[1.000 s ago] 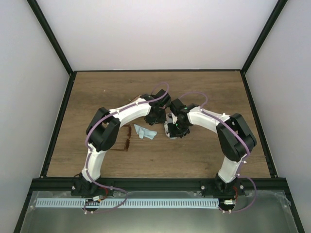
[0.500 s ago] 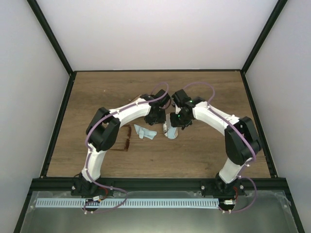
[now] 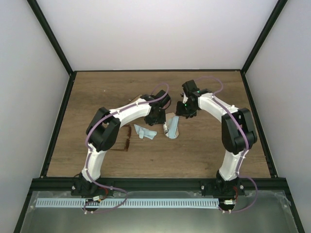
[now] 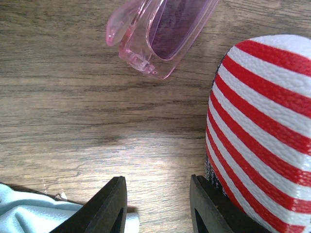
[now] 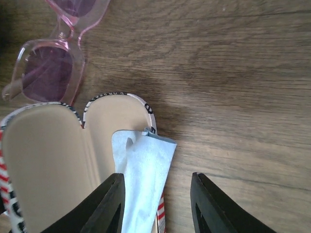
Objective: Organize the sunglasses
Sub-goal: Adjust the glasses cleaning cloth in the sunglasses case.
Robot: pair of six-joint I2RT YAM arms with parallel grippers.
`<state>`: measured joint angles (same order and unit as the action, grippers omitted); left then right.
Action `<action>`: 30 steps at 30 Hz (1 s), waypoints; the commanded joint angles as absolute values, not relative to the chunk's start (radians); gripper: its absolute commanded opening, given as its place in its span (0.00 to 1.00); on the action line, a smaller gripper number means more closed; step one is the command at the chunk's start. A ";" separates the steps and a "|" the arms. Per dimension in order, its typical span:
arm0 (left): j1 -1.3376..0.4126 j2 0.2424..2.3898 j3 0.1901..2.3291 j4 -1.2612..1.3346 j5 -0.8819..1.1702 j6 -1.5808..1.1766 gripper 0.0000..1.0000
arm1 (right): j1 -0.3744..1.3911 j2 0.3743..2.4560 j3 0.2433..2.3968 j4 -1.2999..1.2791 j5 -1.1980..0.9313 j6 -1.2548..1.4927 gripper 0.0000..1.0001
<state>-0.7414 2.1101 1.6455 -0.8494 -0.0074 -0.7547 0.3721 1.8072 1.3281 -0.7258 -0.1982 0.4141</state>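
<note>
The brown-framed sunglasses (image 3: 127, 138) lie on the table left of centre, beside the left arm's elbow. A pink translucent pair (image 4: 160, 34) (image 5: 53, 68) lies by the red-and-white striped case (image 3: 171, 127) (image 4: 262, 131), which lies open with its cream lining (image 5: 48, 160) up. A light blue cloth (image 5: 141, 179) is draped over the case's rim. My right gripper (image 5: 158, 204) (image 3: 183, 110) hangs open above that rim and holds nothing. My left gripper (image 4: 158, 204) (image 3: 156, 118) is open over bare wood, its right finger (image 4: 214, 208) against the case's shell.
Another light blue cloth (image 3: 145, 132) (image 4: 29, 213) lies crumpled between the brown sunglasses and the case, next to my left gripper's left finger. A tan edge (image 3: 140, 96) peeks out behind the left arm. Black rails (image 3: 58, 121) border the wooden table.
My right gripper has opened and drawn back from the case toward the far right, leaving the blue cloth on the case. The left arm has not moved.
</note>
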 commanded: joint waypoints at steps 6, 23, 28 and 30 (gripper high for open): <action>-0.746 2.100 1.637 -0.867 -0.020 -0.766 0.38 | 0.368 1.899 1.367 -0.690 -0.267 0.409 0.39; -0.747 2.089 1.634 -0.876 -0.028 -0.770 0.38 | 0.367 1.943 1.349 -0.670 -0.308 0.389 0.28; -0.747 2.090 1.632 -0.874 -0.026 -0.770 0.38 | 0.368 1.935 1.348 -0.667 -0.304 0.383 0.13; -0.747 2.090 1.632 -0.874 -0.027 -0.770 0.38 | 0.367 1.928 1.352 -0.668 -0.297 0.382 0.10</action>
<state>-0.7414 2.1101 1.6394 -0.8696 -0.0212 -0.7628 0.3695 1.9400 1.3380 -0.6785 -0.2966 0.3920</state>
